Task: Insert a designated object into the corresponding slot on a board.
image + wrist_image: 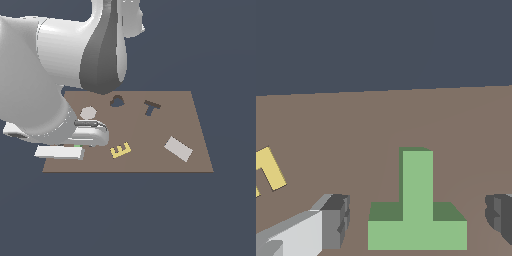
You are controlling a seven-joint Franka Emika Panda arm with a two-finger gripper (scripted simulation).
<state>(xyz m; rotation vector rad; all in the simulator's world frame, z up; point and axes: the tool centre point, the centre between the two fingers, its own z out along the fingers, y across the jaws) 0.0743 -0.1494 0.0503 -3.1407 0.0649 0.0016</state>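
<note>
The green T block lies flat on the brown board. In the wrist view it sits between my two fingertips, with a gap on each side. My gripper is open and low over the block. In the exterior view my hand is near the board's front corner on the exterior view's left, and only a sliver of the green T shows under it. The dark T-shaped slot is at the back of the board, right of centre.
A dark heart-like hole and a pale disc lie at the back left of the board. A yellow E block lies beside my hand and also shows in the wrist view. A pale rectangle lies front right.
</note>
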